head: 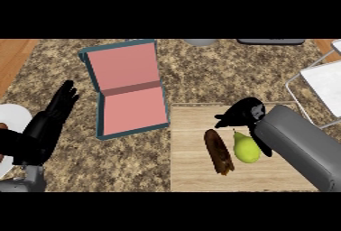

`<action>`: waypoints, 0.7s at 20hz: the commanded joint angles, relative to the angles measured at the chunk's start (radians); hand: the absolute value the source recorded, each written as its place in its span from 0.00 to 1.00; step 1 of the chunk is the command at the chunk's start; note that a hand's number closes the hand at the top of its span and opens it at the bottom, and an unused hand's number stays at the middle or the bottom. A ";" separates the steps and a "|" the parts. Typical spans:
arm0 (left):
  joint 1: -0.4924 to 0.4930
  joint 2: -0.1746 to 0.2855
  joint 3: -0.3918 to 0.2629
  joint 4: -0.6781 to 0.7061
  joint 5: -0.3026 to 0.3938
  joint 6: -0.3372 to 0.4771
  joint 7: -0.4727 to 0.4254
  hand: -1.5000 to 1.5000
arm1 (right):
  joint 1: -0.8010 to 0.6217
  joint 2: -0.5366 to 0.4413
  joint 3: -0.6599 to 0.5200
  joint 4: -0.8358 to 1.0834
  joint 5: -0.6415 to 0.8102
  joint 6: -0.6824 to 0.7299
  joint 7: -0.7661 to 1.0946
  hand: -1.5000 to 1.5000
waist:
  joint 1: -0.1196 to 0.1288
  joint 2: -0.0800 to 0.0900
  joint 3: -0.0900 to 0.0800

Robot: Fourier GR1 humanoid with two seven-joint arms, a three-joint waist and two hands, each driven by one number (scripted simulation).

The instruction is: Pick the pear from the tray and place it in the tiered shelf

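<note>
Fingers (225,120) of the right hand (245,110) extended beside pear (246,149) on tray (193,176).

Counter (220,76) looks to us like speckled brown stone, pretty matt. The tray (193,176) is pale wood, grain showing, no shine. Pear (246,148) has smooth skin with a slight sheen, and the dark brown thing (219,152) beside it looks rough and dull. Pink box (130,90): matt, material we can't tell. Shelf (326,81): thin metal wire, flat white panel.
</note>
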 commanded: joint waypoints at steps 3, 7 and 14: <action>-0.008 -0.031 -0.017 0.004 -0.038 0.017 -0.004 0.50 | 0.090 -0.038 0.079 0.065 0.054 -0.038 -0.103 0.00 | -0.005 0.014 0.004; 0.034 -0.038 -0.024 -0.024 -0.052 0.010 -0.018 0.50 | 0.071 -0.047 0.051 0.069 0.034 -0.009 -0.107 0.00 | -0.001 0.011 0.004; -0.055 -0.037 0.010 0.032 -0.025 -0.007 0.036 0.50 | 0.109 -0.012 0.092 0.066 0.059 -0.059 -0.084 0.00 | -0.007 0.013 0.004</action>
